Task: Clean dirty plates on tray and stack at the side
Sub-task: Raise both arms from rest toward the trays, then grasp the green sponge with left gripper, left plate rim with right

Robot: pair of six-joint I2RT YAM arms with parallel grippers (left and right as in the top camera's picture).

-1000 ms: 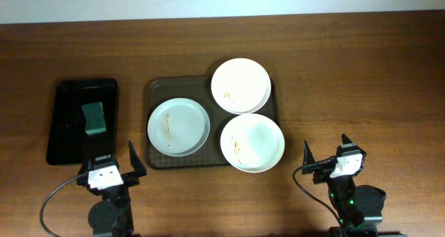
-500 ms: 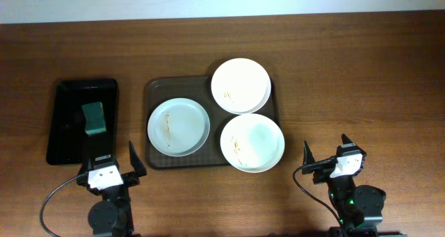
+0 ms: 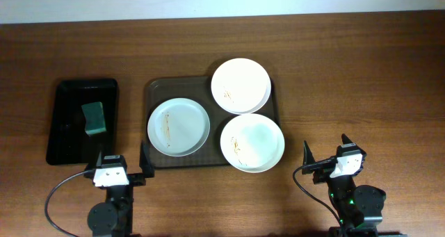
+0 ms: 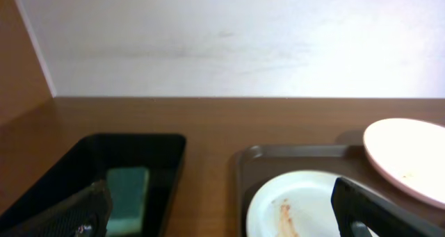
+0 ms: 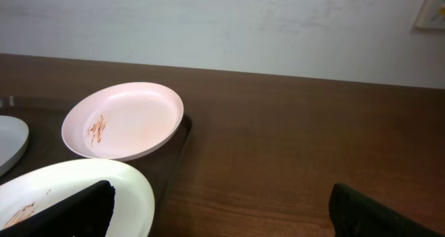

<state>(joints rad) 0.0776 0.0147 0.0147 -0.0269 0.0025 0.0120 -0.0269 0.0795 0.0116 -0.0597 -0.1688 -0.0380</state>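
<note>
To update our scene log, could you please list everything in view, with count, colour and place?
tray: one, dark brown, table centre
plates: three, white with brown smears, on the tray
black tray: one, glossy black, left of the tray
sponge: one, green, in the black tray
table: one, brown wood, under everything
left gripper: one, black and white, open, near the tray's front left corner
right gripper: one, black and white, open, right of the tray

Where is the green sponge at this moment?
In the overhead view, the green sponge lies inside the small black tray on the left side of the table, just left of the brown tray.
</note>
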